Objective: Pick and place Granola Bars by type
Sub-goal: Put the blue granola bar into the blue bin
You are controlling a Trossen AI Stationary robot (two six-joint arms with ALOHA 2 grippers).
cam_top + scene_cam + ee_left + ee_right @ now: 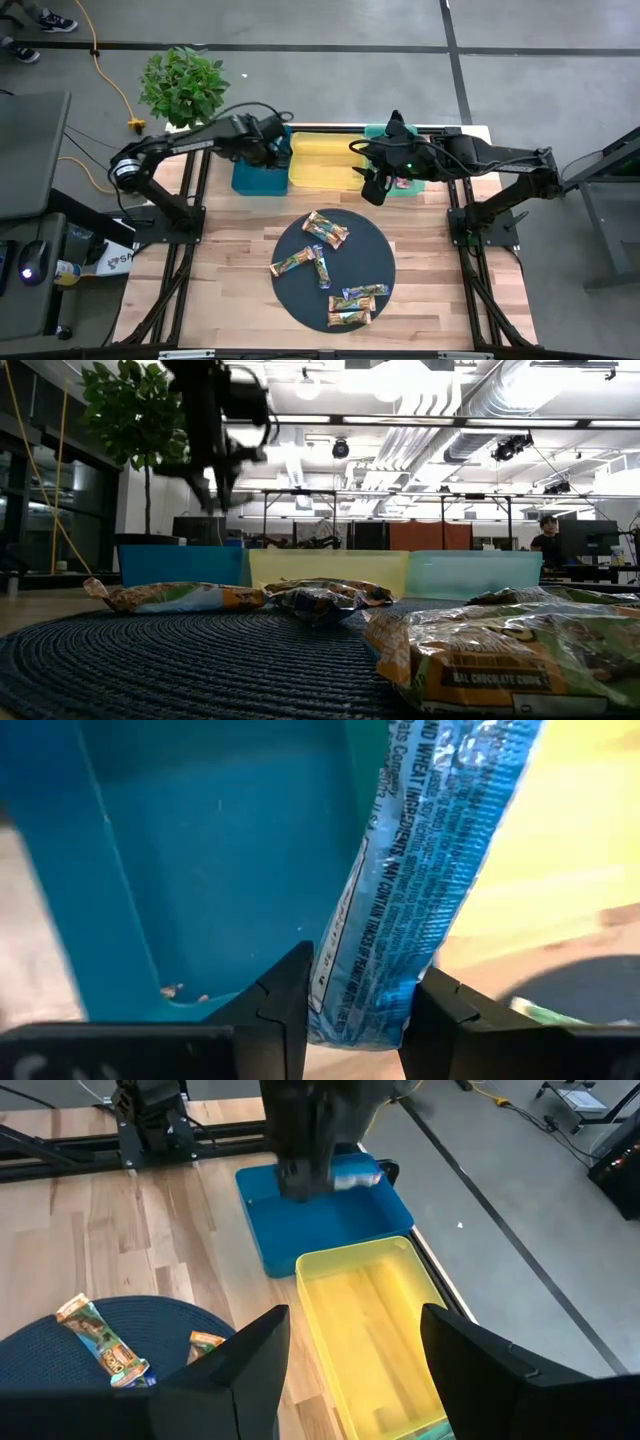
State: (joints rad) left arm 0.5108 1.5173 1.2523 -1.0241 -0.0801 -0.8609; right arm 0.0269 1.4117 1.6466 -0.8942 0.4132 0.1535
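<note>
Granola Bars [330, 266] scattered on dark round mat [380, 255] on table [240, 240], left end effector [355, 1020] over teal bin [330, 1220] clamping a blue-white bar [420, 880], right end effector [350, 1350] open, empty, above yellow bin [370, 1320]

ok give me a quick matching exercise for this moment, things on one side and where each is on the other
Things:
1. blue-wrapped bar
2. left claw
3. right claw
4. loose bars

Places or states:
A. open, above the yellow bin
B. lying on the round dark mat
C. pinched between two dark fingers
D. over the blue bin, shut on a bar

Pairs: 1-C, 2-D, 3-A, 4-B
</note>
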